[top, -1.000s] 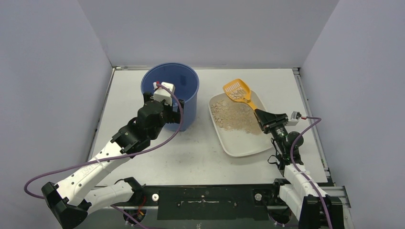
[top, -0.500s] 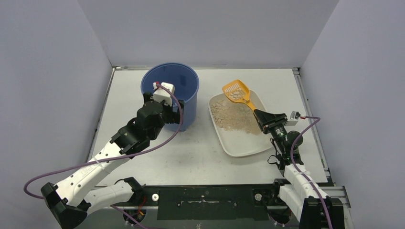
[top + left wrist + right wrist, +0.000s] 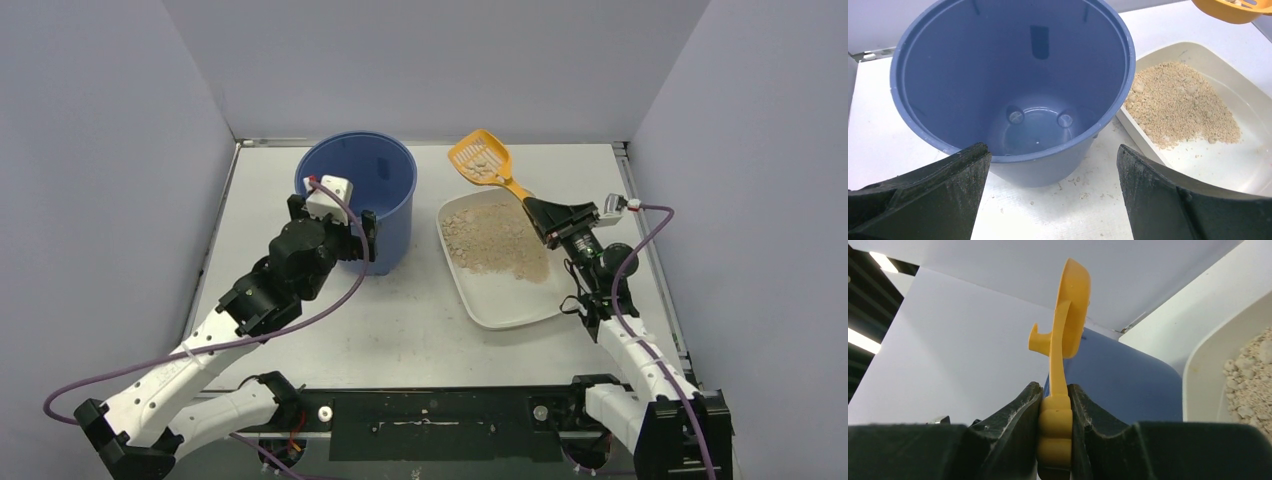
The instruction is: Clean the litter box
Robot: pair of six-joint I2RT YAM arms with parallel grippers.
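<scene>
The right fingers (image 3: 1015, 415) squeeze the yellow scoop (image 3: 481, 160), up in the air past the litter box (image 3: 500, 305). The left fingers (image 3: 933, 195) are spread wide by the blue bucket (image 3: 1013, 75).

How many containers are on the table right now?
2. The blue bucket stands at the back left, empty as far as the left wrist view shows. The white litter box sits just to its right, holding tan litter. None seems hidden.
</scene>
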